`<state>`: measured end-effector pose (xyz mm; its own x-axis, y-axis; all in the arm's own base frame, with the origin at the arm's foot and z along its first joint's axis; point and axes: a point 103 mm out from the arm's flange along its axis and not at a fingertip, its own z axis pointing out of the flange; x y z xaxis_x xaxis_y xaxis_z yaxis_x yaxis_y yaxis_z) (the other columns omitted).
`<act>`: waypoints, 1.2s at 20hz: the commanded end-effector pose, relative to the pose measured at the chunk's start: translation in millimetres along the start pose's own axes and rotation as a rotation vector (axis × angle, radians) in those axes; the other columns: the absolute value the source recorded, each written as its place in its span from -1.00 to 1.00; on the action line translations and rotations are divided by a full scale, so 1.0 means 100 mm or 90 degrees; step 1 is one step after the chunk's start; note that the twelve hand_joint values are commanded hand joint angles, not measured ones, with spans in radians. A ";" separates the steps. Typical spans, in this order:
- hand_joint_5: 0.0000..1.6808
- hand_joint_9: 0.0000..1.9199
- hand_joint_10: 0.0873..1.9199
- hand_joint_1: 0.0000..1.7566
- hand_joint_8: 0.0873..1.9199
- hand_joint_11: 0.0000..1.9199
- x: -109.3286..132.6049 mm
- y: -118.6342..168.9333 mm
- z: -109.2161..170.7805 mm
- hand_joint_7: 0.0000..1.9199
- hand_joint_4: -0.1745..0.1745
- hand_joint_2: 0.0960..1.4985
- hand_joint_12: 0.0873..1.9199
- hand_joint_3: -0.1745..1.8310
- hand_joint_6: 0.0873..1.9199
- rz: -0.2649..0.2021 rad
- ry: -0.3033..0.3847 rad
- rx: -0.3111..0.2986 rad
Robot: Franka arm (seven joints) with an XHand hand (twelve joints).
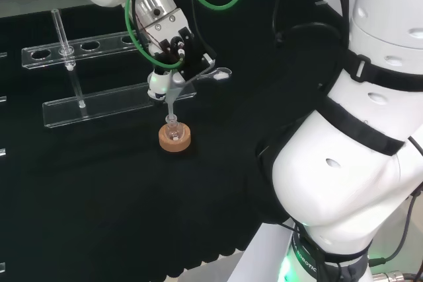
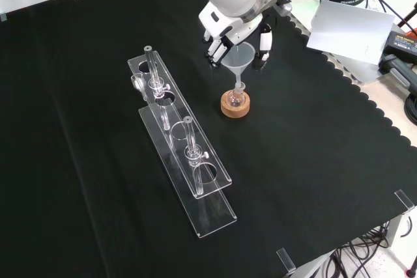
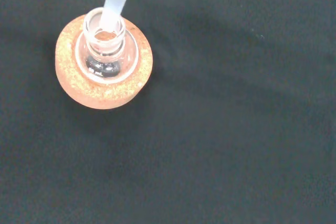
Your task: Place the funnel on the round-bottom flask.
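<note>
Wrist view: funnel (image 3: 113, 3) stem inside round-bottom flask (image 3: 105, 48) neck on cork ring (image 3: 103, 85), hand (image 2: 236, 29) fingers gripping funnel.

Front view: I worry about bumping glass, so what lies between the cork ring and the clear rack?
Only bare black cloth lies between the cork ring and the rack; the front view shows that gap with nothing standing in it.

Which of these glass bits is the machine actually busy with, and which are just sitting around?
In use:
- funnel, held in the hand, stem at the flask's mouth
- round-bottom flask
- cork ring under the flask

Just lying about:
- clear rack with its support rods
- white sheet at the bench's edge
</note>
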<state>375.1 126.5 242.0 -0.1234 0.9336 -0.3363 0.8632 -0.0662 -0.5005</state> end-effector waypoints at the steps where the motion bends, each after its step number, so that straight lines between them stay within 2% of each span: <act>1: -0.13 0.25 -0.69 -0.11 -0.33 -0.21 0.00 0.01 -0.02 -0.19 -0.19 0.06 0.13 -0.32 -0.33 0.000 -0.001 -0.001; 17: -0.12 0.25 -0.68 -0.11 -0.33 -0.21 -0.04 0.04 0.03 -0.19 -0.20 0.05 0.13 -0.31 -0.33 0.000 0.006 0.006; 24: -0.12 0.25 -0.68 -0.11 -0.32 -0.21 -0.03 0.08 0.16 -0.19 -0.20 0.05 0.13 -0.31 -0.33 -0.011 0.016 0.002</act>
<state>376.3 120.6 234.4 -0.1210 0.9397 -0.3198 0.8594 -0.0621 -0.5075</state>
